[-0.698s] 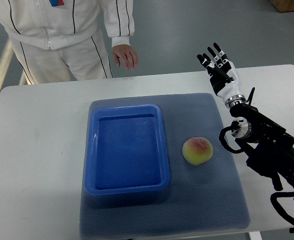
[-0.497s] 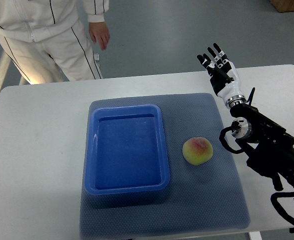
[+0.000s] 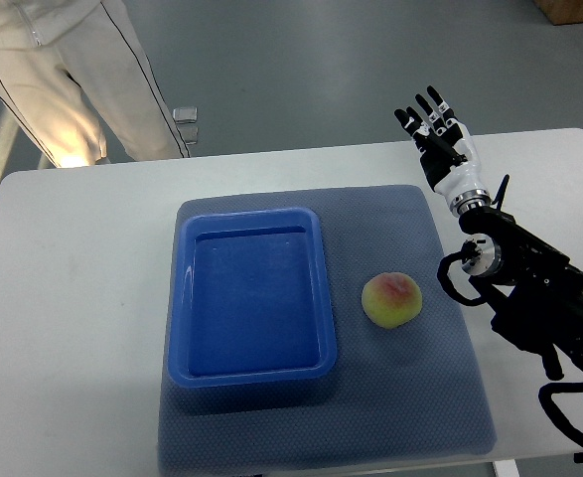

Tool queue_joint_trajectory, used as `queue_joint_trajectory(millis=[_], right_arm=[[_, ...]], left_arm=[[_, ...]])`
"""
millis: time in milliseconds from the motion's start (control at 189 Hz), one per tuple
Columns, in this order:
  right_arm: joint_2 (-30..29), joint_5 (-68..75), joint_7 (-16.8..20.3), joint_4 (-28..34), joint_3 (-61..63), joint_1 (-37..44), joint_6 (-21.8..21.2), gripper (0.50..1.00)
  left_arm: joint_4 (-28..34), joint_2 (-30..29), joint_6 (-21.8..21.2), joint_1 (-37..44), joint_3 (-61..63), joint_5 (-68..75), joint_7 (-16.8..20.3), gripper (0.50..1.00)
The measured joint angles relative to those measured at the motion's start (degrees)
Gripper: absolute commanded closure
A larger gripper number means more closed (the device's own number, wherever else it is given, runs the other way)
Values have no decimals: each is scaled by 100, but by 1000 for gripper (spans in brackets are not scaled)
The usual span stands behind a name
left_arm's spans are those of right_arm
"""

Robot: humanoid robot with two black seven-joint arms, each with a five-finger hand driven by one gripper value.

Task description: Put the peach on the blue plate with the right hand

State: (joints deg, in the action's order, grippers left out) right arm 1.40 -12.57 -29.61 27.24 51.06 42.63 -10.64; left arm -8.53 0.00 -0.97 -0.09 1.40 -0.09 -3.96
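A yellow-pink peach (image 3: 391,300) lies on the grey-blue mat (image 3: 410,397), just right of the blue plate (image 3: 250,375), a deep rectangular tray with nothing in it. My right hand (image 3: 432,127) is raised over the table's far edge, up and to the right of the peach and well apart from it. Its fingers are spread and hold nothing. The black right arm (image 3: 529,298) runs down along the right side of the mat. No left arm shows.
A person in white trousers (image 3: 68,70) stands beyond the table's far left corner. The white table (image 3: 72,298) extends to the left of the mat.
The person has stepped away to the upper left, and their hand has left the picture. My right hand has barely shifted. Peach and plate lie as before.
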Motion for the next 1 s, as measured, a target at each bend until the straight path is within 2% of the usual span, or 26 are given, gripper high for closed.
queue_joint_trajectory(millis=[1000], right_arm=[[49, -127, 3, 88, -86, 23, 181, 570]], left_arm=[[18, 0, 0, 0, 1, 1, 0, 500]])
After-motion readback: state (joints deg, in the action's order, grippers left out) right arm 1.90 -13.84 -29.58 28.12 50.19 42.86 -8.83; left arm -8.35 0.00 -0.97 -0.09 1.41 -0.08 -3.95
